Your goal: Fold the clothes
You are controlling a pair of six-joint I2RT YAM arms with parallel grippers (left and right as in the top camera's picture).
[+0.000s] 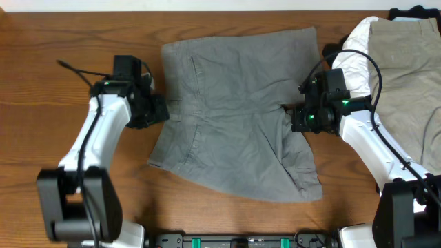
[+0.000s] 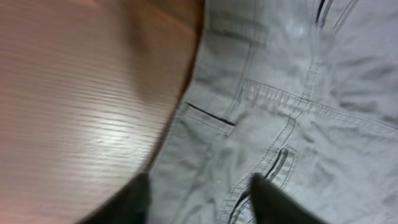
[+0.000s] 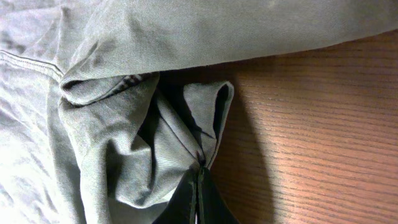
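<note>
Grey shorts [image 1: 227, 110] lie spread flat on the wooden table in the overhead view. My left gripper [image 1: 160, 110] is at the waistband's left edge. In the left wrist view its fingers [image 2: 199, 196] are open, still above the waistband [image 2: 261, 118] near a belt loop. My right gripper [image 1: 295, 117] is at the crotch on the shorts' right side. In the right wrist view its fingers [image 3: 198, 186] are shut on a bunched fold of the grey fabric [image 3: 124, 149], lifted a little off the table.
A pile of other clothes, white [image 1: 355, 52] and beige [image 1: 406, 62], lies at the right edge of the table. Bare wood [image 1: 55, 124] lies to the left of the shorts.
</note>
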